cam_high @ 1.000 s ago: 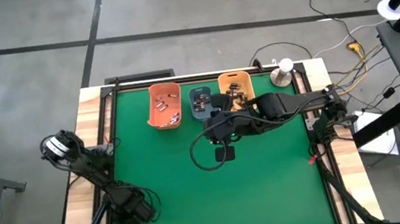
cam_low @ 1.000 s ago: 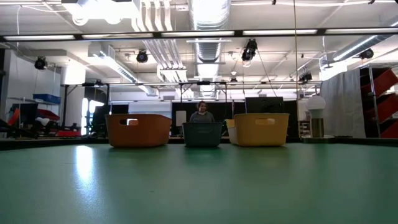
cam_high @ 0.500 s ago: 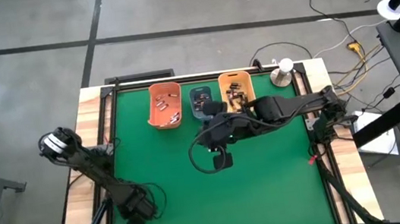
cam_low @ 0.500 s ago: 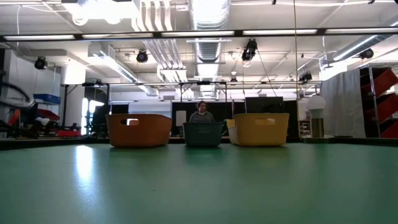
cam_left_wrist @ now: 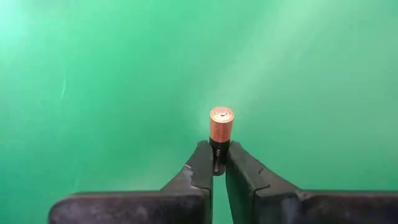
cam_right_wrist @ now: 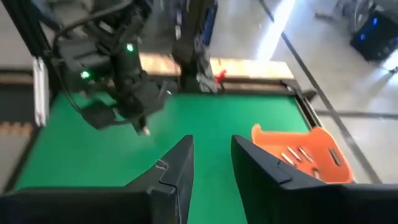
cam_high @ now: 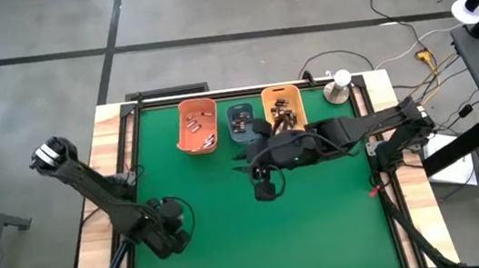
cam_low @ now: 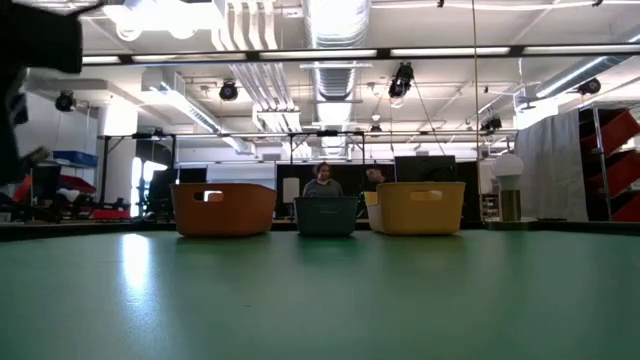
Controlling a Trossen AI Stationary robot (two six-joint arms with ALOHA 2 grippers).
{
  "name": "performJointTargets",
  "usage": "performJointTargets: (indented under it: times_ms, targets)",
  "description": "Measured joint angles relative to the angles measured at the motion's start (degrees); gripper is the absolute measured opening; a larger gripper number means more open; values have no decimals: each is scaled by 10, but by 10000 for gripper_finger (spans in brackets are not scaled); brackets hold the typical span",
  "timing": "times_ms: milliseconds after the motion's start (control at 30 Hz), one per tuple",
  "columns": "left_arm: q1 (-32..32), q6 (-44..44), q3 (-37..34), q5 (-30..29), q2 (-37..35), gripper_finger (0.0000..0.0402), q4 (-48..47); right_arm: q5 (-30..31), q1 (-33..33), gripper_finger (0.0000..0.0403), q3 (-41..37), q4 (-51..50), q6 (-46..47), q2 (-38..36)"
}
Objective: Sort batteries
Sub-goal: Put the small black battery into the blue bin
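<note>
Nearest, above the green desk, the left pincer grips one battery, coppery end outward, off the surface. Mid-desk, the right pincer hangs with fingers parted, holding nothing. Farthest stand three bins, orange, blue-grey, yellow-orange, with more batteries inside.

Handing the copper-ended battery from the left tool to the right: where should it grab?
On the small cylindrical battery, pinch the coppery end across its round sides, coming from beyond its tip: the left tool clamps the dark base, leaving only that end free.
</note>
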Motion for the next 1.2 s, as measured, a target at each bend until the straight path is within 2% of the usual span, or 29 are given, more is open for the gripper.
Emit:
performJointTargets:
  times_ms: [133, 300, 433, 533, 633, 800, 967, 1200]
  targets:
    - [1, 3, 1, -65, -52, 4, 24, -3, 15, 106, -102, 150, 46, -26]
    - [7, 7, 24, -145, -85, 8, 26, -13, 33, 115, -182, 300, 111, -29]
    - [14, 79, 80, -199, -93, 9, 29, -16, 43, 128, -206, 425, 97, -23]
    - [22, 187, 140, -215, -91, 10, 49, -55, 49, 143, -206, 489, 64, -16]
    - [30, 297, 210, -218, -79, 10, 50, -82, 50, 158, -206, 521, 56, -16]
    - [40, 426, 305, -218, -58, 11, 48, -85, 48, 175, -206, 547, 55, -10]
    - [42, 506, 374, -221, -33, 12, 47, -87, 48, 180, -207, 569, 53, 6]
    - [47, 555, 438, -222, 5, 12, 40, -85, 48, 179, -207, 588, 74, 42]
